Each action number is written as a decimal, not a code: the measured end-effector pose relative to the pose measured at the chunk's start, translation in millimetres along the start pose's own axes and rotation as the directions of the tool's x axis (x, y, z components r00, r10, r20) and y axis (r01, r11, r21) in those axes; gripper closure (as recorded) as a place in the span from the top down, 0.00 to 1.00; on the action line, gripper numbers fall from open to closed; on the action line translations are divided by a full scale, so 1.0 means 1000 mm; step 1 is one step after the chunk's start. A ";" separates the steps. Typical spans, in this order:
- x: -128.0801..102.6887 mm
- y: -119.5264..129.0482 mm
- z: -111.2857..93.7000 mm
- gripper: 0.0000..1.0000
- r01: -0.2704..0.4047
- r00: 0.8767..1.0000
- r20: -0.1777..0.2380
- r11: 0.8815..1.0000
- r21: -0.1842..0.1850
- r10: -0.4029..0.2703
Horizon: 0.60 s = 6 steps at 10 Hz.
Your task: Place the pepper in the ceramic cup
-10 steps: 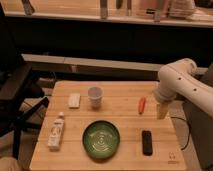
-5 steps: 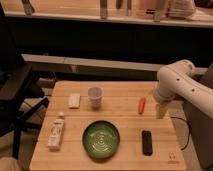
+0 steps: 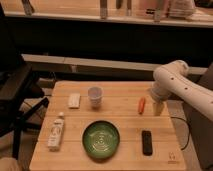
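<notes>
Hanging low over the right-hand part of a wooden table (image 3: 125, 117), the gripper (image 3: 158, 108) shows as a pale, downward-pointing tip at the end of a thick white arm (image 3: 172, 82) that bends in from the right edge of the view. Whether the gripper is spread or closed cannot be told, and nothing can be seen in its hold.

Just beside the gripper, on its left in the view, lies the pepper (image 3: 142, 105), a small red-orange sliver resting on the tabletop, its length running roughly away from the camera. It appears close to the gripper but apart from it.

Further left of the gripper, past the pepper, stands the ceramic cup (image 3: 95, 96), white, upright and open at the top. Bare wood lies between pepper and cup; nothing stands on the straight line joining them.

Nearer the camera than the gripper, and slightly left, a black remote-like bar (image 3: 147, 142) lies flat. Left of that bar sits a wide green ridged bowl (image 3: 101, 140), in front of the cup and well apart from it.

Beyond the cup, still further left of the gripper, a small white block (image 3: 74, 100) lies flat. Toward the front left corner a pale bottle (image 3: 56, 131) lies on its side. A dark chair (image 3: 17, 95) stands off the table's left edge, farthest from the gripper.
</notes>
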 end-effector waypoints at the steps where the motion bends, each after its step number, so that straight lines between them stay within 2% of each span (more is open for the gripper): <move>1: -0.001 -0.003 0.005 0.80 0.006 1.000 0.004 1.000 0.002 -0.006; 6: 0.000 -0.026 0.022 0.80 0.041 0.999 0.006 0.999 0.009 -0.041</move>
